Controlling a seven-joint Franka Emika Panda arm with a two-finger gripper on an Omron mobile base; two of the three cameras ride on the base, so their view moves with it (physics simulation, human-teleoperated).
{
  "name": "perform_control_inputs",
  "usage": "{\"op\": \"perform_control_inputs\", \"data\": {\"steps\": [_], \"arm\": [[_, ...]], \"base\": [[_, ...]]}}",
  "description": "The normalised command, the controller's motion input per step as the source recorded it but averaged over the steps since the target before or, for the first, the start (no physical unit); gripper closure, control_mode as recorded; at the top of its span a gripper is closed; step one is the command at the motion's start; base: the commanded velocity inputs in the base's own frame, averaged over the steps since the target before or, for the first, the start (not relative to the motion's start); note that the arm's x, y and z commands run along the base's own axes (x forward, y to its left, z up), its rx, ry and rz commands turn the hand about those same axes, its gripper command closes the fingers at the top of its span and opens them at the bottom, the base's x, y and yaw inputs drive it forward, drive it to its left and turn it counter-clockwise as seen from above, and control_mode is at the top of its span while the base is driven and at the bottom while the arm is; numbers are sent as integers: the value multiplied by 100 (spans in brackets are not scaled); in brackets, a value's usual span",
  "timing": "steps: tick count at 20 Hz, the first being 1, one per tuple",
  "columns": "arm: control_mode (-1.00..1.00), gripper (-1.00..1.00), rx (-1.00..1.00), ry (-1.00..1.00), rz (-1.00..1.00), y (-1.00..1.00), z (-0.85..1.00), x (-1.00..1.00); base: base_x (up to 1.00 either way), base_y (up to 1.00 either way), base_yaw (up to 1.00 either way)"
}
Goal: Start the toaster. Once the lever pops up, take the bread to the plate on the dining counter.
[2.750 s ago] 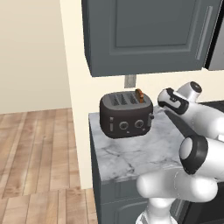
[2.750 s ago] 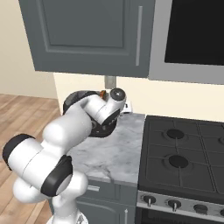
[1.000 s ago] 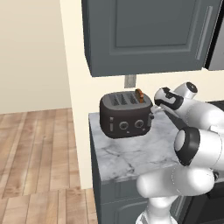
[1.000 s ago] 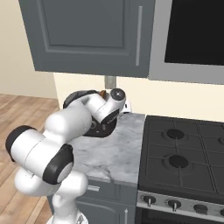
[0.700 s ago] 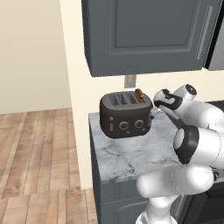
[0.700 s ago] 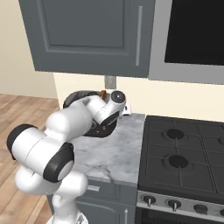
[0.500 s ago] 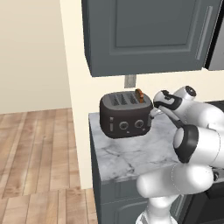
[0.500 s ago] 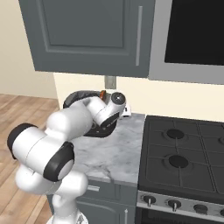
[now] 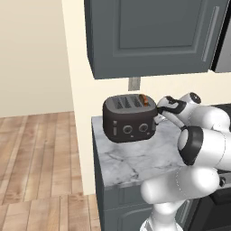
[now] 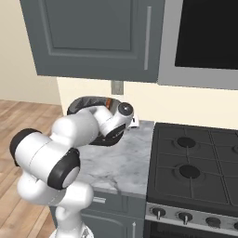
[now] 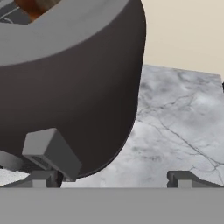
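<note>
The fingers (image 11: 111,177) stand spread as wide as they go and grip nothing; in the hand view one tip sits just under the toaster's grey lever (image 11: 51,153), the other over bare marble. The lever juts from the toaster's end wall about halfway up, clear of the bench top.

In the left base view the hand (image 9: 168,106) reaches in at the right end of the toaster (image 9: 129,118), right up against it. The toaster stands on a narrow marble-topped bench (image 9: 131,155) over dark grey cabinet fronts, its long face with two round knobs turned toward the front of the bench. The bread (image 9: 144,99), a brown slice, pokes up from the slot nearest the hand.

In the right base view the arm's white links cover most of the toaster; its dark rounded top (image 10: 88,101) and the bread (image 10: 109,102) peek out above the wrist. A black stove (image 10: 195,162) adjoins the bench on its right. Behind, a grey wall cabinet (image 9: 149,36) hangs above the toaster, with an outlet plate (image 9: 134,84) on the cream wall beneath it.
</note>
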Motion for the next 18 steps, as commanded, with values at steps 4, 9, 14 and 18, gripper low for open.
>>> {"op": "perform_control_inputs", "data": {"steps": [4, 9, 14, 18], "arm": [[-100, -100, 0, 0, 0, 6, -23, 0], [-100, -100, 0, 0, 0, 1, -25, 0], [-100, -100, 0, 0, 0, 1, -19, 0], [-100, -100, 0, 0, 0, 0, -5, 0]], "base": [[0, 0, 0], [0, 0, 0], [0, 0, 0], [0, 0, 0]]}}
